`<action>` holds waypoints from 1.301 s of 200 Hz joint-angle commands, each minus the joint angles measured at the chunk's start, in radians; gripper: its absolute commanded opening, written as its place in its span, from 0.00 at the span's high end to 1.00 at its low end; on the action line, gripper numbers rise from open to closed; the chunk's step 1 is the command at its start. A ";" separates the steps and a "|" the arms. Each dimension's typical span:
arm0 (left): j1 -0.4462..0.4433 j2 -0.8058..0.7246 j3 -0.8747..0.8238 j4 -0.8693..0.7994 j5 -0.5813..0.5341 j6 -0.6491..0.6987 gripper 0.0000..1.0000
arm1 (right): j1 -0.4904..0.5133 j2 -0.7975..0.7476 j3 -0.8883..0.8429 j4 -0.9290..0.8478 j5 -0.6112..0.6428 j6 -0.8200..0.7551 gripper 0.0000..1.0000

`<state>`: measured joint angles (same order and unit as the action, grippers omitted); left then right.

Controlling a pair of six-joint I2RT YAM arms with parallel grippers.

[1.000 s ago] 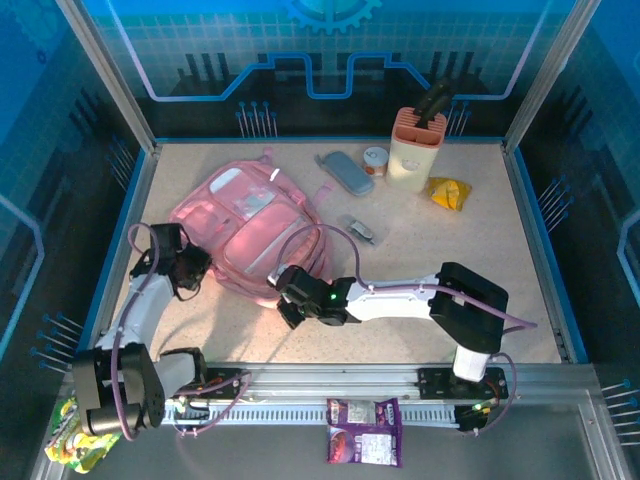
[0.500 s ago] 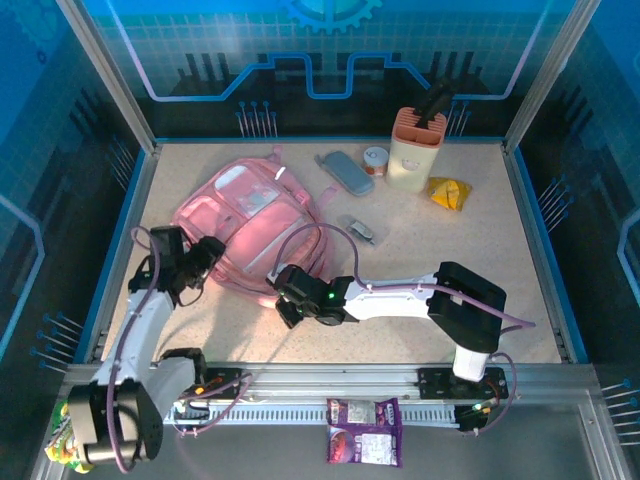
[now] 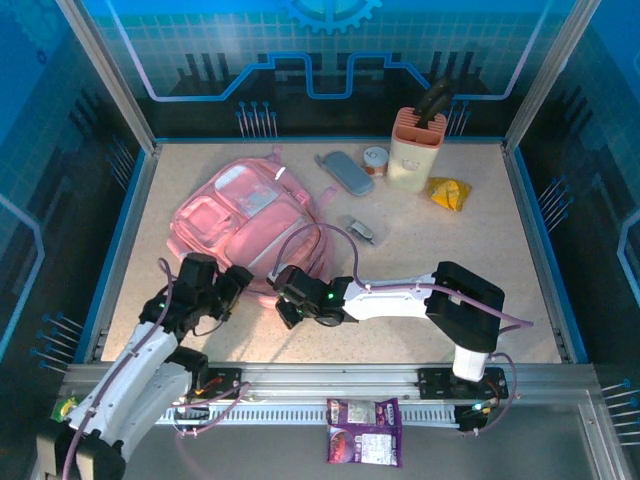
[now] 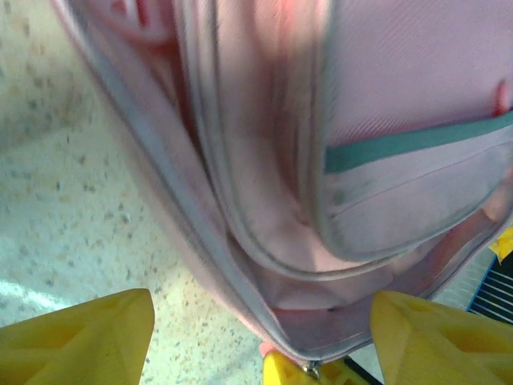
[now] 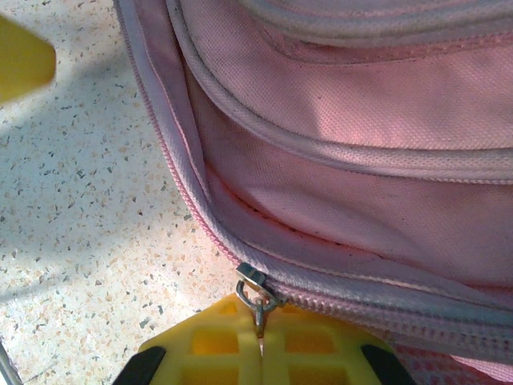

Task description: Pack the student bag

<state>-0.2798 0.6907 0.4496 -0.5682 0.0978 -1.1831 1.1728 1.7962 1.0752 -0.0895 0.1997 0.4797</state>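
Top external shows the student bag (image 3: 250, 215) lying flat on the left half of the bench (image 3: 430, 280), its long axis running roughly away from the arms. The right gripper (image 3: 284, 297) sits at the bag's near edge, pressed together on the zip pull (image 5: 256, 303) (the tab hangs between its yellow tips). The left gripper (image 3: 228, 285), spread wide and empty, hovers just left of the pull with the bag's seam straight ahead, so that edge is probably its next hold.
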 commanded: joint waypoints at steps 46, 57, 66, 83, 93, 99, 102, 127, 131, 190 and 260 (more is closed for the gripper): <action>-0.200 0.069 -0.068 0.167 -0.127 -0.249 0.36 | 0.011 0.009 0.002 -0.018 -0.008 0.016 1.00; -0.213 0.093 -0.075 0.183 -0.142 -0.272 0.40 | 0.011 0.009 0.004 -0.019 -0.008 0.016 1.00; -0.225 0.109 -0.090 0.223 -0.152 -0.299 0.44 | 0.011 0.009 0.004 -0.019 -0.008 0.016 1.00; -0.246 0.156 -0.103 0.295 -0.166 -0.330 0.47 | 0.011 0.006 0.005 -0.019 -0.008 0.016 1.00; -0.255 0.188 -0.096 0.318 -0.171 -0.328 0.49 | 0.012 0.004 0.006 -0.022 -0.008 0.015 1.00; -0.256 0.208 -0.091 0.323 -0.174 -0.330 0.51 | 0.013 0.001 0.003 -0.022 -0.008 0.015 1.00; -0.259 0.216 -0.089 0.328 -0.176 -0.330 0.52 | 0.013 0.000 0.002 -0.021 -0.007 0.013 1.00; -0.273 0.280 -0.081 0.366 -0.184 -0.331 0.64 | 0.013 -0.009 0.000 -0.025 0.001 0.010 1.00; -0.274 0.285 -0.080 0.370 -0.183 -0.328 0.66 | 0.013 -0.011 0.000 -0.027 0.003 0.008 1.00; -0.270 0.249 -0.051 0.218 -0.280 -0.241 1.00 | 0.005 -0.069 -0.042 -0.080 0.063 -0.001 1.00; -0.098 0.103 -0.040 0.076 -0.236 -0.081 1.00 | -0.105 -0.185 -0.124 -0.189 0.136 0.034 1.00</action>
<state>-0.4561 0.8375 0.3790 -0.3870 -0.0742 -1.3701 1.1351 1.6627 0.9882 -0.1478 0.2630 0.4896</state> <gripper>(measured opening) 0.060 0.063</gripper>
